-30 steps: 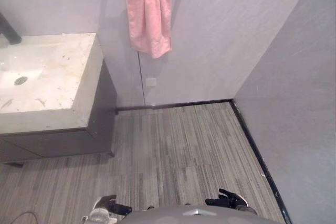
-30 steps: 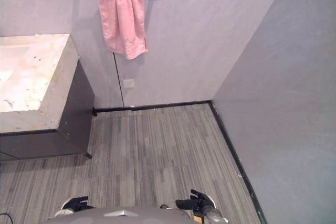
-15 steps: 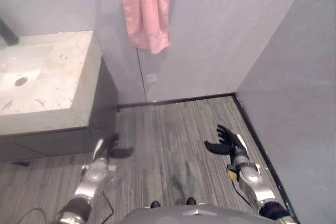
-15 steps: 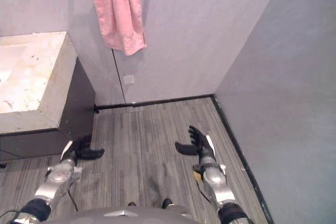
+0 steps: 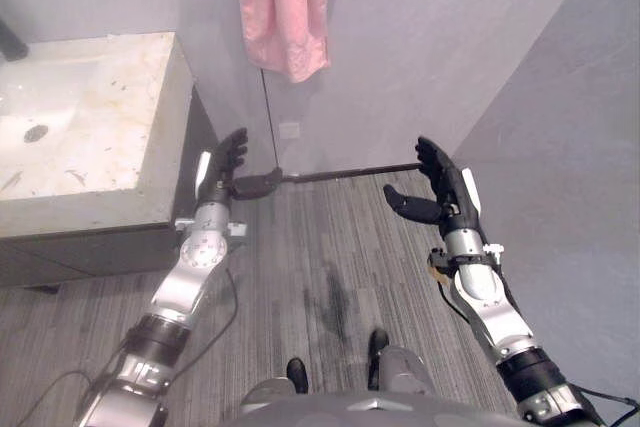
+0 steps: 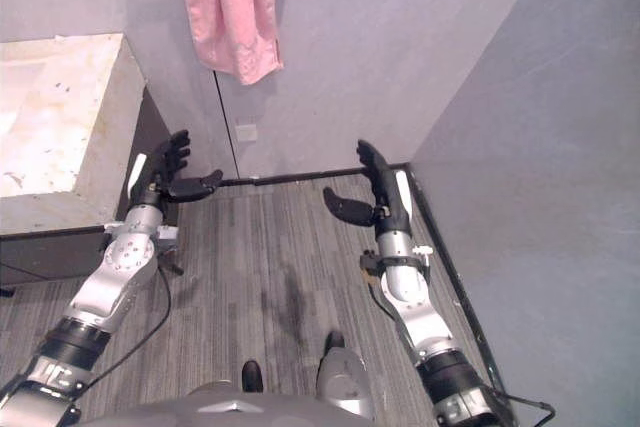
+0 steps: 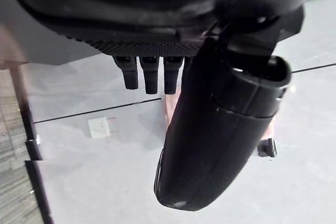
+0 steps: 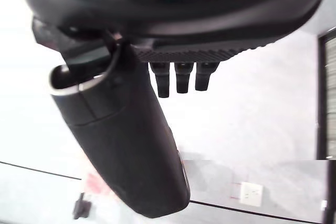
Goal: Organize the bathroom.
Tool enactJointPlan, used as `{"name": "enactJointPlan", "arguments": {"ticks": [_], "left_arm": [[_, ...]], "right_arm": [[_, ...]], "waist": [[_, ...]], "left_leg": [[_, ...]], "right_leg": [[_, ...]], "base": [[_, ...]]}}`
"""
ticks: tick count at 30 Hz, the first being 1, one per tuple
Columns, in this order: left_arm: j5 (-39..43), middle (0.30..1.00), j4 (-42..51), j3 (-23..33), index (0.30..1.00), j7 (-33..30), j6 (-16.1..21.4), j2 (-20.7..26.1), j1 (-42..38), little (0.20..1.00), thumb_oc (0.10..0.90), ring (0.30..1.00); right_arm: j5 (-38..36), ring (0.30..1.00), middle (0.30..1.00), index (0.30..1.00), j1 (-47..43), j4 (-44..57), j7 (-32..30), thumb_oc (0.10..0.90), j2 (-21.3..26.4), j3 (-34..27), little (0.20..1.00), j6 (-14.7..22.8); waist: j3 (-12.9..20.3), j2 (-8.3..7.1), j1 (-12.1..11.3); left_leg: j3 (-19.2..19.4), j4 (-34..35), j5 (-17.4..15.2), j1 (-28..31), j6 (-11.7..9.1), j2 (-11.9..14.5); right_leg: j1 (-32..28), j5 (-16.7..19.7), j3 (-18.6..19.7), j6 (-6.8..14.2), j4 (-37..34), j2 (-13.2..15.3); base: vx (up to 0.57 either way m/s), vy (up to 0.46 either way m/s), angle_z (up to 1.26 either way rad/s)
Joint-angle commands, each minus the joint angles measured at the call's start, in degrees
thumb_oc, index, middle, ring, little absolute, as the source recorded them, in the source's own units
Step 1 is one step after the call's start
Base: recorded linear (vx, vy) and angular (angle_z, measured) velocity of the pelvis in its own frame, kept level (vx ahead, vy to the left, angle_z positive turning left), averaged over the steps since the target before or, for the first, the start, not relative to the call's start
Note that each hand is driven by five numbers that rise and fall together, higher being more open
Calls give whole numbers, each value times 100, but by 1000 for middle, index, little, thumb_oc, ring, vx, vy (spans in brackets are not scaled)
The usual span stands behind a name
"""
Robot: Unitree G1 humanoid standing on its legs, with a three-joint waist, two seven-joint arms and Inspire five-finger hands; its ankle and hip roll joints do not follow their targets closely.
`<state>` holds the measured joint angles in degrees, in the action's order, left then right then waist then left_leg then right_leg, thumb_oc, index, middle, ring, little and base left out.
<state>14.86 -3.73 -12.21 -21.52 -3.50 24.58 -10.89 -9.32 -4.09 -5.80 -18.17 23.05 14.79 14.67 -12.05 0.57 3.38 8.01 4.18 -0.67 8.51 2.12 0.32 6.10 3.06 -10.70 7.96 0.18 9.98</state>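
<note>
Towel [image 5: 283,9], pink, hangs on the wall beside the sink counter [image 5: 120,202]. We have raised both arms from below: left hand [image 5: 226,169] and right hand [image 5: 437,190] now reach forward, fingers spread, holding nothing, ready to approach it.

The pink towel [image 5: 283,7] runs off the top edge of both eye views, so its upper part and whatever it hangs from cannot be seen. The pale sink counter [image 5: 90,137] is cut by the left edge, and a dark object [image 5: 12,44] at that edge above the basin shows too little to identify. In the left wrist view the thumb [image 7: 220,129] covers most of the towel [image 7: 170,111].
</note>
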Motion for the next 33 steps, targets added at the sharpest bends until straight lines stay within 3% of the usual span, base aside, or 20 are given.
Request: {"name": "enactJointPlan", "arguments": {"ticks": [1, 3, 5, 7, 9, 11, 13, 15, 17, 18, 19, 20, 21, 22, 25, 26, 31, 33], "left_arm": [[-640, 900, 781, 184, 900, -509, 952, 139, -328, 900, 800, 900], [-920, 900, 706, 246, 900, -692, 1202, 138, -303, 900, 800, 900], [-928, 900, 696, 184, 900, -842, 1156, 159, -365, 900, 800, 900], [-783, 900, 769, 129, 900, -1092, 960, 146, -359, 900, 800, 900], [-621, 900, 798, 146, 900, -1228, 948, 110, -351, 900, 800, 900], [-657, 900, 845, 198, 900, -1238, 954, 105, -297, 900, 800, 900], [-712, 900, 824, 215, 900, -1160, 995, 98, -260, 900, 800, 900], [-1097, 900, 780, 153, 900, -1111, 1127, 166, -243, 900, 800, 900], [-1107, 900, 764, 135, 900, -1068, 1153, 188, -222, 900, 800, 900], [-1082, 900, 745, 111, 900, -1062, 1153, 223, -198, 900, 800, 900], [-1075, 900, 739, 97, 900, -1077, 1158, 226, -196, 900, 800, 900], [-1041, 900, 693, 26, 900, -1079, 1205, 223, -203, 900, 800, 900], [-1041, 900, 693, 26, 900, -1079, 1205, 223, -203, 900, 800, 900], [-1067, 900, 626, -50, 900, -1036, 1332, 244, -199, 900, 800, 900], [-1090, 900, 489, -96, 900, -1019, 1474, 225, -239, 900, 800, 900], [-1182, 900, 430, -143, 900, -994, 1578, 248, -316, 900, 800, 900], [-985, 900, 400, -257, 900, -854, 1409, 252, -465, 900, 800, 900], [-962, 900, 418, -285, 900, -723, 1312, 251, -515, 900, 800, 900]], "right_arm": [[305, 900, 900, 900, -949, 586, -120, 800, 310, -110, 900, 505], [106, 900, 900, 900, -1214, 559, -34, 800, 415, -151, 900, 438], [53, 900, 900, 900, -1451, 512, -48, 800, 434, -111, 900, 352], [-100, 900, 900, 900, -1778, 426, -79, 800, 445, -36, 900, 232], [-211, 900, 900, 900, -1950, 399, -1, 800, 498, 79, 900, 143], [-84, 900, 900, 900, -1949, 405, 82, 800, 521, 88, 900, 174], [16, 900, 900, 900, -1931, 450, -31, 800, 552, 112, 900, 147], [-79, 900, 900, 900, -1987, 388, -103, 800, 537, 119, 900, 140], [-83, 900, 900, 900, -1994, 365, -114, 800, 522, 115, 900, 150], [2, 900, 900, 900, -1991, 325, -126, 800, 509, 132, 900, 132], [22, 900, 900, 900, -1989, 325, -133, 800, 506, 141, 900, 133], [104, 900, 900, 900, -2003, 345, -182, 800, 524, 201, 900, 130], [104, 900, 900, 900, -2003, 345, -182, 800, 524, 201, 900, 130], [93, 900, 900, 900, -2062, 339, -232, 800, 598, 240, 900, 103], [-4, 900, 900, 900, -2148, 255, -139, 800, 683, 221, 900, 126], [32, 900, 900, 900, -2325, 95, -18, 800, 732, 255, 900, 158], [-91, 900, 900, 900, -2424, 129, -320, 800, 770, 183, 900, 22], [21, 900, 900, 900, -2334, 212, -482, 800, 739, 46, 900, -70]], "waist": [[467, -218, 104], [517, -268, 88], [557, -271, 89], [642, -325, -12], [600, -505, -143], [561, -584, -203], [540, -635, -260], [546, -610, -345], [557, -572, -376], [573, -504, -435], [571, -494, -447], [569, -418, -510], [569, -418, -510], [529, -344, -572], [529, -328, -577], [576, -309, -571], [700, -252, -590], [721, -267, -564]], "left_leg": [[37, 82, -597, 390, -144, 31], [-74, 82, -634, 544, -157, 128], [-95, 79, -593, 657, -228, 247], [-70, -532, -339, 567, -463, 471], [60, -2144, 144, -123, -612, 606], [126, -3008, 158, -573, -626, 647], [175, -3234, 34, -886, -547, 662], [173, -2453, -135, -936, -459, 549], [166, -1850, -71, -916, -476, 506], [109, -899, 162, -871, -545, 473], [82, -695, 232, -852, -563, 477], [-105, 23, 651, -882, -700, 562], [-105, 23, 651, -882, -700, 562], [-255, 82, 1046, -1328, -900, 797], [-207, 82, 1088, -1420, -914, 849], [-105, 82, 964, -1286, -877, 847], [-204, 82, 697, -1016, -724, 621], [-268, 82, 586, -951, -575, 432]], "right_leg": [[18, 846, 200, 198, -35, -42], [-48, 622, 312, 184, 6, -193], [-134, 466, 323, 104, 60, -303], [-414, 332, 299, -105, -103, -436], [-804, 275, 197, -345, -349, -492], [-933, 218, 119, -470, -376, -511], [-1039, 137, 43, -516, -370, -546], [-1163, 17, 22, -489, -412, -650], [-1223, -25, 27, -469, -452, -699], [-1321, -99, 45, -436, -503, -762], [-1346, -116, 56, -428, -513, -766], [-1430, -209, 89, -417, -518, -814], [-1430, -209, 89, -417, -518, -814], [-1585, -355, 91, -472, -516, -861], [-1663, -475, 40, -475, -451, -843], [-1683, -553, -45, -447, -341, -750], [-1733, -730, -163, -248, 54, -495], [-1505, -582, -178, -91, 591, -316]], "base": [[331, -341, 27], [283, -339, 51], [236, -280, 69], [259, -320, 31], [203, -341, -1], [142, -213, -3], [194, -128, 1], [294, -21, 8], [241, 69, 2], [239, 109, 8], [380, 168, 7], [212, 91, 5], [384, 170, -8], [264, 127, -4], [247, 165, -12], [257, 244, -17], [275, 258, -12], [257, 247, 24]]}}
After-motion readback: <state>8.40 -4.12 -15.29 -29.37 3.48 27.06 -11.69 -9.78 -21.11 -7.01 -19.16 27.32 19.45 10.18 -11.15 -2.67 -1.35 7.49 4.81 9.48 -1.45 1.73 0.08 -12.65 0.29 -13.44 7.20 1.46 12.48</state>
